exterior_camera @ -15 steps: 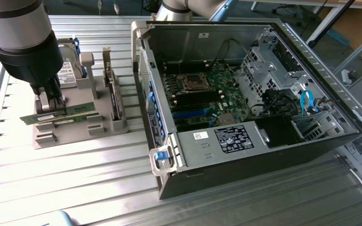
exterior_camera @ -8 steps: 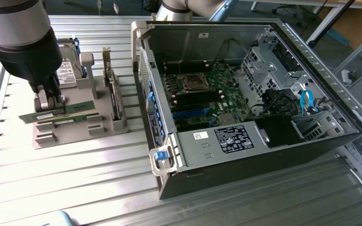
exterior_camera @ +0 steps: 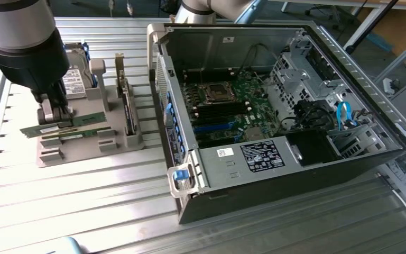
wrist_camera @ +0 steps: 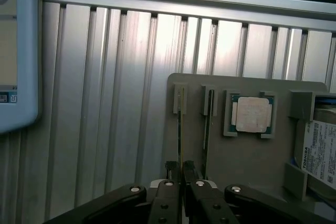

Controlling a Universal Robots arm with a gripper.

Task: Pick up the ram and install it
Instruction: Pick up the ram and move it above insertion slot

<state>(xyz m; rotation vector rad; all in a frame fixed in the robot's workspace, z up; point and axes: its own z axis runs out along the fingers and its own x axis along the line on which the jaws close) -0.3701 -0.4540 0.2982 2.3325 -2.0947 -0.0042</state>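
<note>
Right now the gripper (wrist_camera: 181, 169) has its fingers drawn almost together, pinching the ram (wrist_camera: 181, 135) by its long upper edge. The green stick stands on edge at the slot nearest the side edge of the grey holder (wrist_camera: 247, 166); whether it is seated or lifted clear, I cannot tell. Just beside it a second stick (wrist_camera: 209, 121) sits in the next slot. Past that come a square processor (wrist_camera: 252, 115) and a hard drive (wrist_camera: 321, 153). Farther across the slatted worktop (exterior_camera: 83, 201), the open computer case (exterior_camera: 259, 180) shows its motherboard (exterior_camera: 231, 103).
</note>
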